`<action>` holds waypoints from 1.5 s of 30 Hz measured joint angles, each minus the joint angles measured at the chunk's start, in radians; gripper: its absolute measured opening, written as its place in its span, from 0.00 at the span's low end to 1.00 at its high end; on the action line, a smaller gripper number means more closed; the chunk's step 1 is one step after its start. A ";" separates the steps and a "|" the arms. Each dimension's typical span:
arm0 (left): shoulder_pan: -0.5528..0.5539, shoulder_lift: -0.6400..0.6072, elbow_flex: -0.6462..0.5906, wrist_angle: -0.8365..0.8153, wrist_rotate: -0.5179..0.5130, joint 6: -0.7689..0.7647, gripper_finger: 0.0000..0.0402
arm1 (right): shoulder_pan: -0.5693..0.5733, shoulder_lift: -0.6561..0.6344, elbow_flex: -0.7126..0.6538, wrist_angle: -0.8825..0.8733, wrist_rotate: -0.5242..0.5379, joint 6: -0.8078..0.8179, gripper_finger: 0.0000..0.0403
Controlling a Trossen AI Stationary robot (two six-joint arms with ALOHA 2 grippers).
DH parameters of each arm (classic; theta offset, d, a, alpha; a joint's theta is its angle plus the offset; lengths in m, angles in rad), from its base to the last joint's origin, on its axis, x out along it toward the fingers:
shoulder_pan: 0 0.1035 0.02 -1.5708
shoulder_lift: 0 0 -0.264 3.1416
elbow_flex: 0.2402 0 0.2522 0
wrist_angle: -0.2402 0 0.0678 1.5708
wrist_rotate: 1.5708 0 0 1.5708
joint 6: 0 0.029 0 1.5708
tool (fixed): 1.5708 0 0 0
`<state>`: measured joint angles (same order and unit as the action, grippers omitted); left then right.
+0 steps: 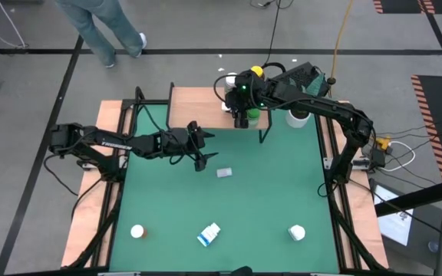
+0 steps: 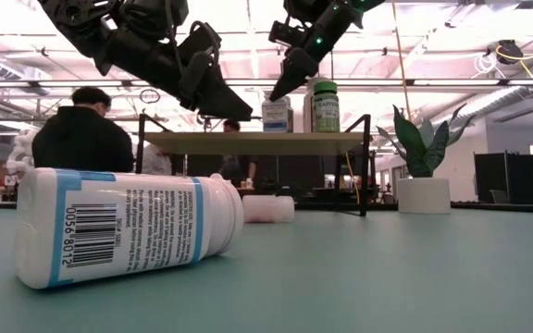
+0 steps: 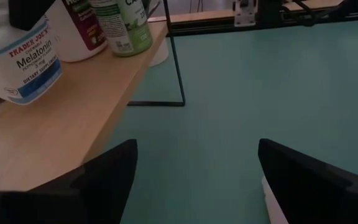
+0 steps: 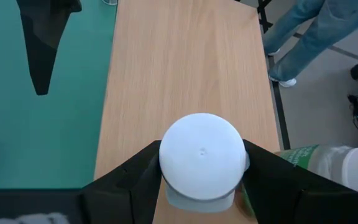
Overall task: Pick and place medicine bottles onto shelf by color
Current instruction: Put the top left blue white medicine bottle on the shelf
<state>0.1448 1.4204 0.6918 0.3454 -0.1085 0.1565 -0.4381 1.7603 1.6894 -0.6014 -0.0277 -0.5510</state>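
Right end effector (image 4: 201, 171) straddles the white-capped bottle (image 4: 201, 155) on the shelf (image 4: 185, 68), barely loosened; lifting now could topple it into the green bottle (image 4: 306, 165).

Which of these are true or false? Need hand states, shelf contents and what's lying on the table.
1. The right hand grips a white-capped bottle standing on the shelf. True.
2. The left hand holds a bottle. False: it is open and empty above the table.
3. A blue-labelled bottle lies on its side on the table. True.
4. The shelf is bare. False: several bottles stand on it, among them a green bottle.
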 joint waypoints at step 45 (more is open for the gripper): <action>0.000 0.000 0.001 -0.075 -0.008 -0.054 0.84 | 0.294 -0.005 -0.284 0.297 0.532 0.159 0.31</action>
<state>0.1448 1.4204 0.6926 0.2709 -0.1170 0.1020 -0.1439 1.7557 1.4049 -0.3044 0.5044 -0.3924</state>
